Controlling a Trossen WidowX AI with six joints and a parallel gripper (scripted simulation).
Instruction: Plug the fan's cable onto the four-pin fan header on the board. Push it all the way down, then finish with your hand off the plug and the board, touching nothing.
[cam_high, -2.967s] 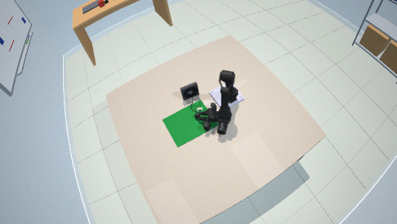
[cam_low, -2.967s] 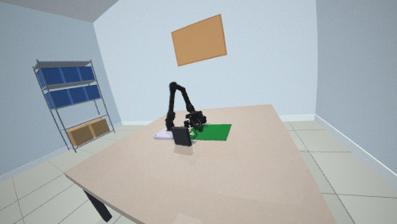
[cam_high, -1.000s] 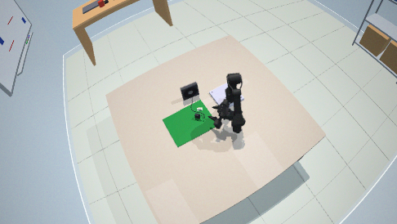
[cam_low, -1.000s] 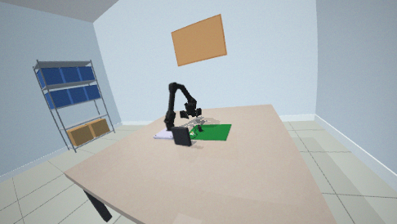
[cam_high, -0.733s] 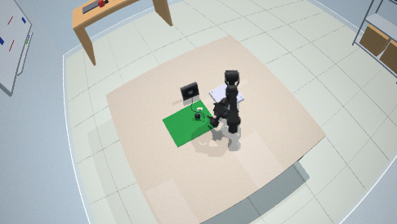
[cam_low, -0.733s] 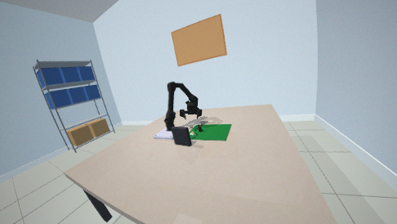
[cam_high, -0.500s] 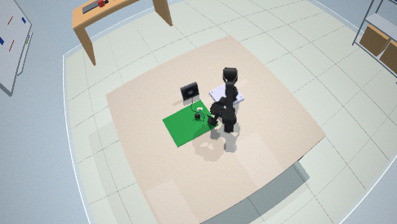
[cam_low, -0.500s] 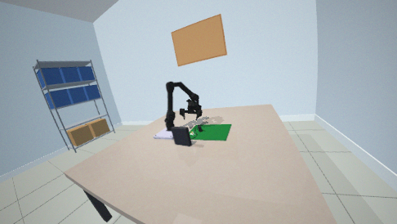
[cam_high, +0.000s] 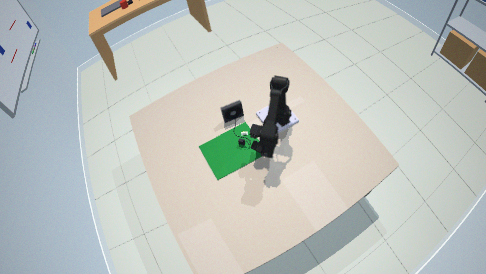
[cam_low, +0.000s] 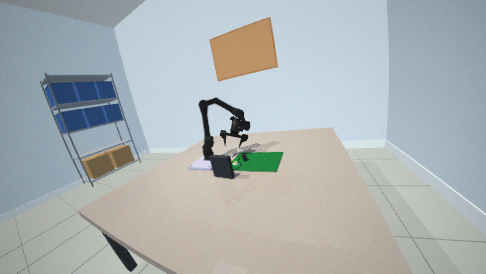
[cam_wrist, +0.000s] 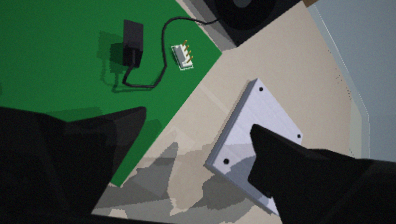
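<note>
Wrist view first: closest to me are the two dark fingers of the pincer (cam_high: 254, 140) (cam_low: 232, 145) (cam_wrist: 199, 119), spread wide with nothing between them. They hang above the tabletop (cam_high: 200, 210) (cam_low: 300, 215) (cam_wrist: 320, 90), apart from the plug and the board. Past them the green board (cam_high: 222, 155) (cam_low: 265, 161) (cam_wrist: 60, 60) lies flat, and on it I see the black plug (cam_high: 241, 142) (cam_low: 245, 157) (cam_wrist: 132, 42), clearly off the pins. The white socket (cam_high: 244, 133) (cam_low: 235, 163) (cam_wrist: 182, 56) sits near the board's corner, its four pins bare. A thin black cable (cam_high: 235, 131) (cam_low: 240, 161) (cam_wrist: 164, 47) loops from the plug between it and the socket, then runs to the fan (cam_high: 232, 112) (cam_low: 222, 166) (cam_wrist: 237, 22), standing upright just beyond that corner. Beside the board, the pale base plate (cam_high: 295, 120) (cam_low: 194, 167) (cam_wrist: 240, 130) carries the black arm (cam_high: 272, 112) (cam_low: 205, 125). Farther off in the exterior view, a metal shelf (cam_high: 444, 27) (cam_low: 77, 78) holds blue bins over brown boxes, and a brown panel (cam_low: 244, 49) hangs on the wall.
</note>
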